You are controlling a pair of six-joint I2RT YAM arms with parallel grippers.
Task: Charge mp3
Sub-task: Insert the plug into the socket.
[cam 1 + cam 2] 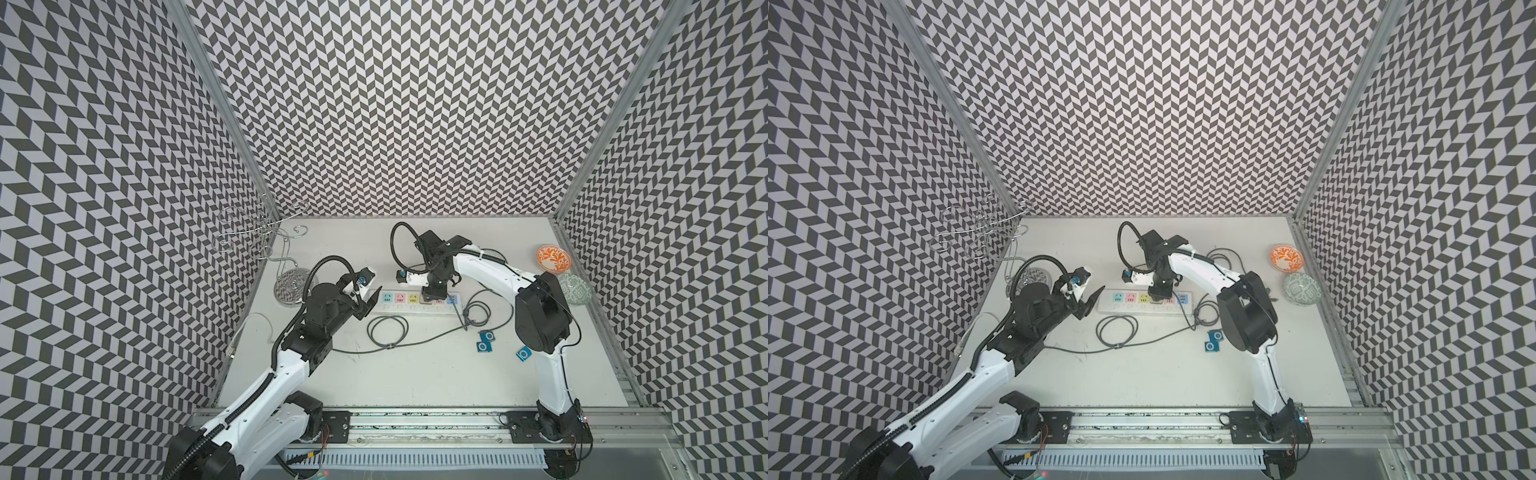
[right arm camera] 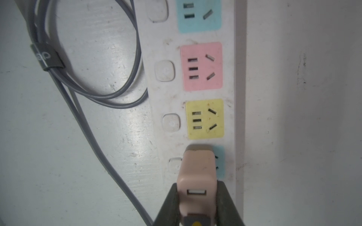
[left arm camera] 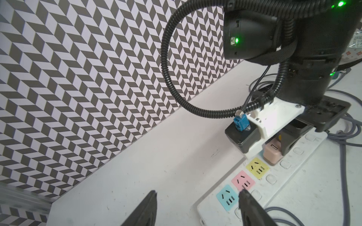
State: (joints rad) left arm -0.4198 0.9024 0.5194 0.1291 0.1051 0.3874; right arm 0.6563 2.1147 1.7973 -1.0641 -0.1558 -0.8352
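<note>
- Right gripper (image 2: pixel 197 184): clamped on pale pink plastic charger (image 2: pixel 196 168).
- Left gripper (image 3: pixel 197 192): jaws parted, empty.
- Small blue square mp3 player (image 1: pixel 487 336), four o'clock from charger: likely light, rigid; pinch edges.

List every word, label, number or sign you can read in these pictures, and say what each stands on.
No whole word can be read.
On the cable strap: pale letters, perhaps "dp", too blurred to be sure.
On the buttons of the power strip: faint marks, unreadable.
On the blue mp3 players: a white ring sign, no legible text.
On the pink charger: no lettering seen.
</note>
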